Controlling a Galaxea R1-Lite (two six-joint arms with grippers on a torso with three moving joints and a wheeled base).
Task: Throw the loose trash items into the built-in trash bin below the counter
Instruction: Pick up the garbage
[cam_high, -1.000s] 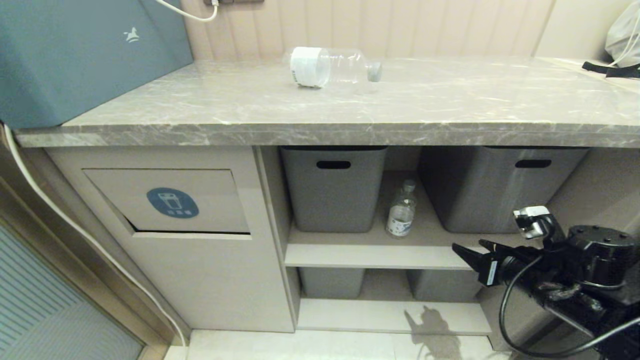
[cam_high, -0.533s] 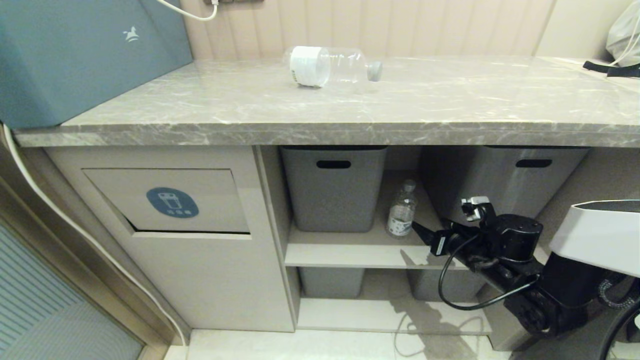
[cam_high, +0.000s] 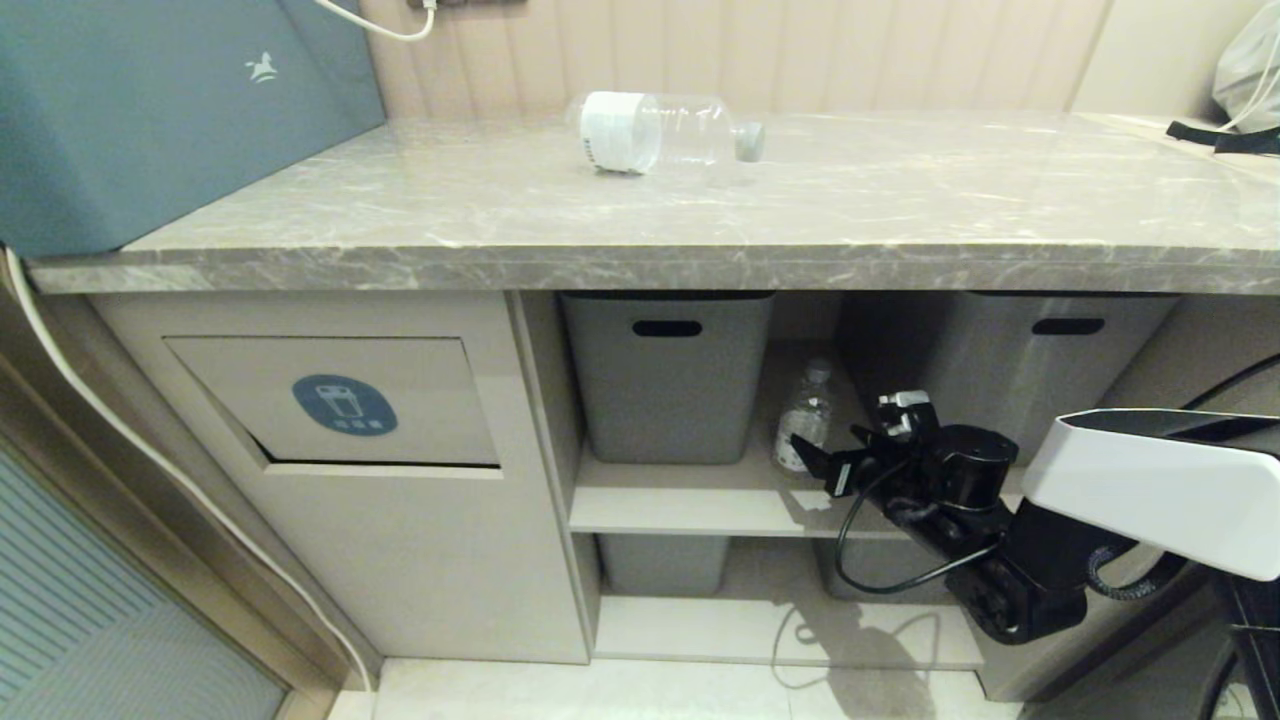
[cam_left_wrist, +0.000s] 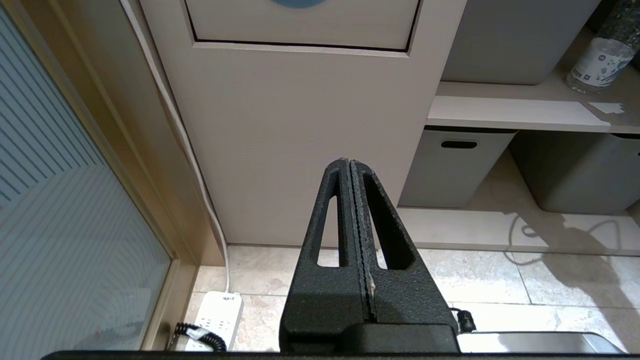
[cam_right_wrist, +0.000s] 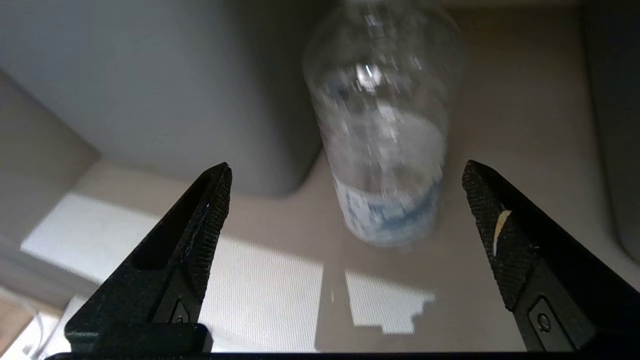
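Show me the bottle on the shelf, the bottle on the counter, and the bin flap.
Shelf bottle (cam_right_wrist: 385, 150): right wrist view, clear body.
Counter bottle (cam_high: 665, 132): head view, mid-body.
Bin flap (cam_high: 440, 400): head view, bare panel.

One bottle (cam_high: 665, 132) lies on its side on the counter (cam_high: 900, 215). Below, the bin flap (cam_high: 340, 400) sits at the left; to its right, a shelf (cam_high: 700, 495) holds a second, upright bottle (cam_high: 803, 418) between two tubs (cam_high: 667, 375). The right gripper (cam_high: 818, 460) is just before that bottle.
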